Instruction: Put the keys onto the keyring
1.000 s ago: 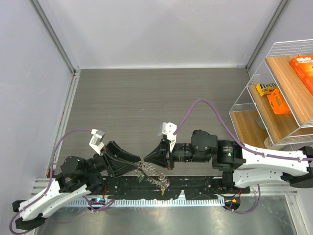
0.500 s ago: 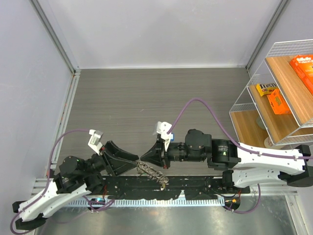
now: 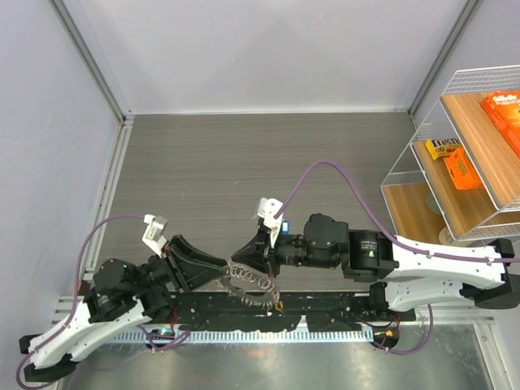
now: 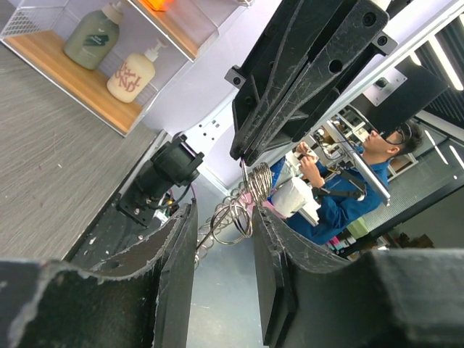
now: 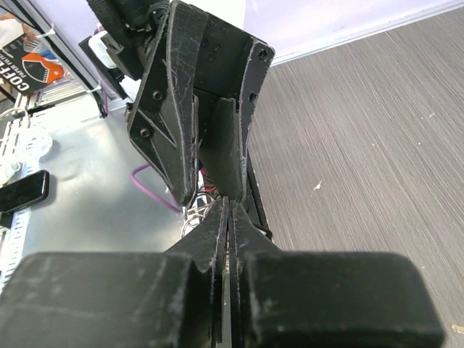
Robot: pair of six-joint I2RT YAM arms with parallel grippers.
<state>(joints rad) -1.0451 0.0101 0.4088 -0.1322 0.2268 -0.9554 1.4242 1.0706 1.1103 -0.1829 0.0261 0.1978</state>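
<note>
keyring [image 3: 248,281]: between left pincer [image 3: 223,272] and right pincer [image 3: 246,260] | wire shelf [image 3: 410,207]: far right

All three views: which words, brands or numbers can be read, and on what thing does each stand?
"Gillette": orange box, top right of the overhead view.
"COFFE", cut off at the edge: dark package, right wrist view.
Yellow packet and smaller orange box: print too small to read.
Cream pump bottle: pink script, blurred.

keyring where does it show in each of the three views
top external: keyring low centre, between left end effector and right end effector.
left wrist: centre, between its own fingers.
right wrist: nearly hidden behind the shut fingertips.
shared landmark: right end effector, tip at the ring in all three.
</note>
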